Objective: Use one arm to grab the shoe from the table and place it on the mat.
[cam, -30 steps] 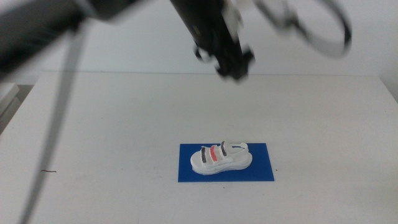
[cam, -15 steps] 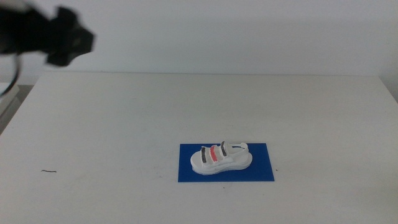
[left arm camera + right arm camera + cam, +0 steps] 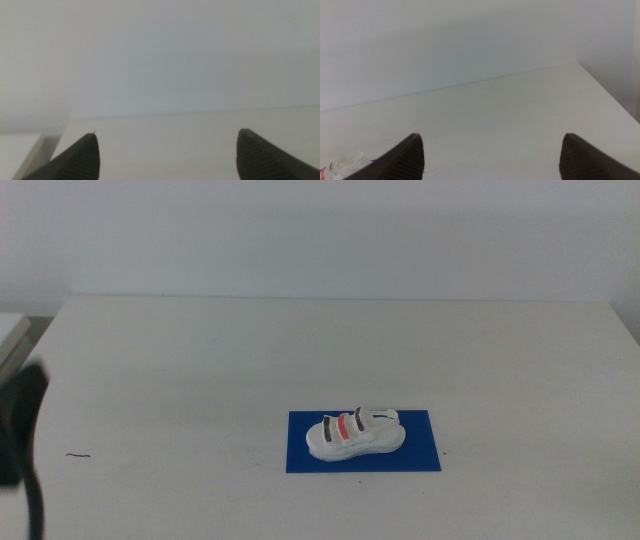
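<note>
The white shoe (image 3: 355,437) with two black straps and a red one lies upright on the blue mat (image 3: 420,452), right of the table's (image 3: 200,350) middle and toward the front. Nothing touches it. The left arm (image 3: 20,435) shows as a dark blur at the picture's left edge, far from the shoe. Its gripper (image 3: 167,132) is open and empty, facing the table's far edge and the wall. The right gripper (image 3: 491,135) is open and empty, out of the middle view. A bit of the shoe (image 3: 342,162) shows at the corner of the right wrist view.
A small dark mark (image 3: 78,455) lies on the table near the front left. A pale wall stands behind the table's far edge. The table's right edge shows in the right wrist view (image 3: 607,92).
The left arm swept from above the table's back middle to the left, then down to the left edge. The shoe and mat have not moved.
</note>
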Available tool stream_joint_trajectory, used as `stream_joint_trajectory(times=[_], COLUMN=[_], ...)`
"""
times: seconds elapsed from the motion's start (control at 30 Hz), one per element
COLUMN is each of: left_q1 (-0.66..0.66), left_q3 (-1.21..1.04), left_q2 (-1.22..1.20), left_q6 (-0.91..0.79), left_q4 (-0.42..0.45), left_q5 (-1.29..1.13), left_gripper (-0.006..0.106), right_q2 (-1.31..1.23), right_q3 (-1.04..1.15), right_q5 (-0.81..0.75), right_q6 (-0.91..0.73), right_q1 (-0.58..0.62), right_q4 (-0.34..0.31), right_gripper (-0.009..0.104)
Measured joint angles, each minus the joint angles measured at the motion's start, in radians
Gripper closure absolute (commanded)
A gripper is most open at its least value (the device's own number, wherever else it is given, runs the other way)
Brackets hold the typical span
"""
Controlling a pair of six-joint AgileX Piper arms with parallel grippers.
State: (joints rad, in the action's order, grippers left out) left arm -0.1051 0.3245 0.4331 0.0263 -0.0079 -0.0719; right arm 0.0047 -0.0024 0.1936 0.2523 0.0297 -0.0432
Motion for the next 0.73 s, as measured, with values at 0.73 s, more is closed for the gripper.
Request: stream_joint_trajectory(times=[0.73], left_q1=[0.124], left_q3=[-0.325], left_q2=[-0.43], left_q6=[0.096], left_q4=[-0.005], left_q5=[-0.071], left_gripper=[0.007], right_q2=[0.0], right_q3=[0.0], right_q5=[0.0], right_q6=[0.0], right_q1=[0.0], right_q4=[0.0], right_gripper=[0.016])
